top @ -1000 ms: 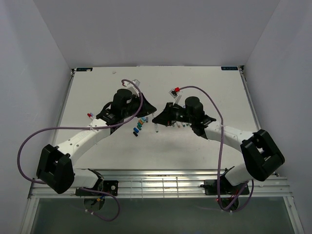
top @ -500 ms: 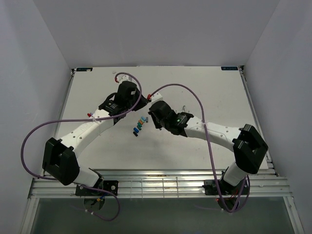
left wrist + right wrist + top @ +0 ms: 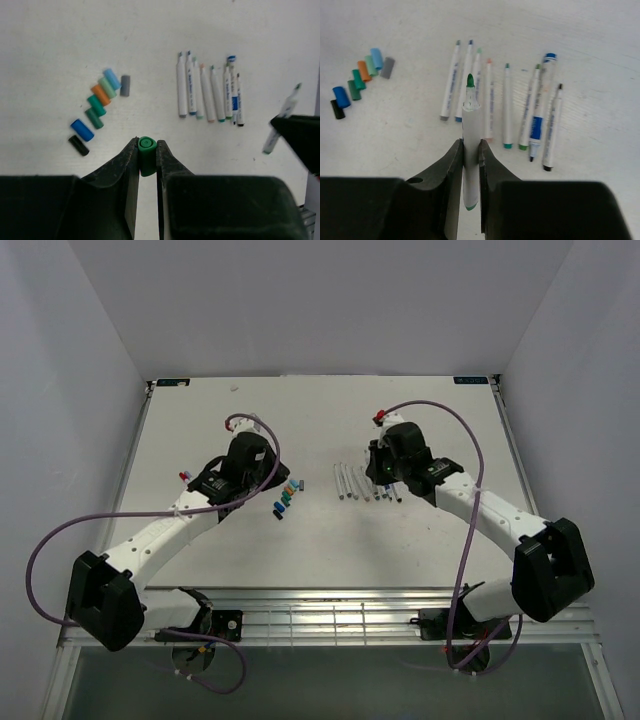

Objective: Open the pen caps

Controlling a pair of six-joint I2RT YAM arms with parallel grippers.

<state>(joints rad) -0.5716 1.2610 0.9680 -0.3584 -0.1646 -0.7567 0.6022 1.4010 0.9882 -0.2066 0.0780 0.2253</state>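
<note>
While left jaws pinch green cap [image 3: 146, 156] | right jaws: pen [image 3: 470, 125] lengthwise, tip forward

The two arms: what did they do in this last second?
The tools were close together in the middle; they have drawn apart. The left tool moved left, shut on a green cap. The right tool moved right, shut on the uncapped green pen. The loose caps stayed where they lay.

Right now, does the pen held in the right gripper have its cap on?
No, the pen in the right gripper shows a bare green tip, and the left gripper holds a green cap.
</note>
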